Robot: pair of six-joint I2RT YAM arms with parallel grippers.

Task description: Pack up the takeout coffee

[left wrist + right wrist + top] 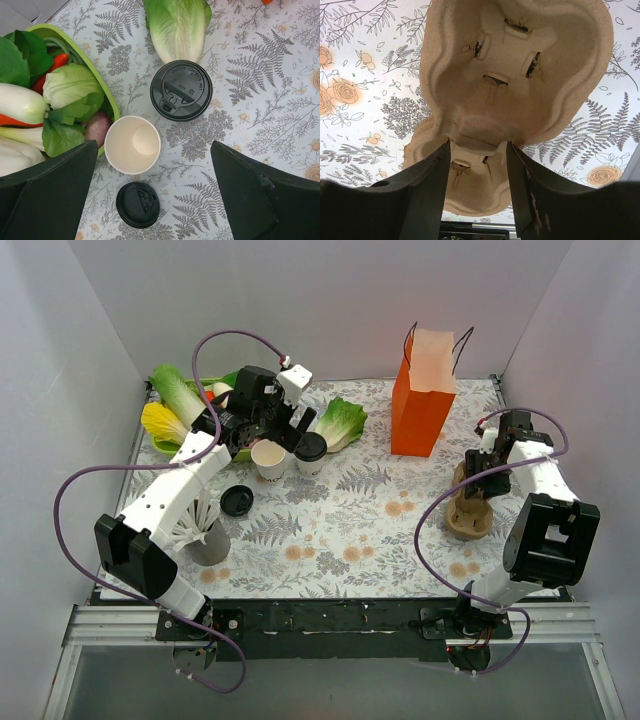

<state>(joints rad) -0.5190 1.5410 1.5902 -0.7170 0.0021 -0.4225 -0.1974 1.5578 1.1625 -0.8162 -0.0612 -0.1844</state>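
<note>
The takeout coffee (pixel 310 452) stands upright in the far left part of the desk (pixel 350 530). Its black lid faces straight up at my left wrist camera, so its long axis is vertical and from above it is a plain round target with no better side. My left jaws hang over it, spread as wide as they go and holding nothing. What the coming move turns on is the offset. In the left wrist view the coffee sits beyond the line between my two jaws, towards the lettuce leaf (pixel 177 25) and a little right of the middle. The empty cup (pixel 133 145) lies almost on that line, just beside the coffee but not touching it. If I closed here, I judge I would catch the empty cup, so I should shift towards the leaf and a touch to the right before coming down. One jaw would then descend close to the rim of the green tray (pixel 111 97) and the empty cup, which leaves little room. The loose lid (pixel 138 204) lies on the other side of the empty cup, out of the way. My left arm is by far the nearer. My right jaws are well apart at the right edge of the desk, straddling a ridge of the pulp cup carrier (pixel 520 75), and I cannot tell whether they pinch it or only stand around it. The orange bag (pixel 422 405) stands at the far edge, to the right of the coffee.
</note>
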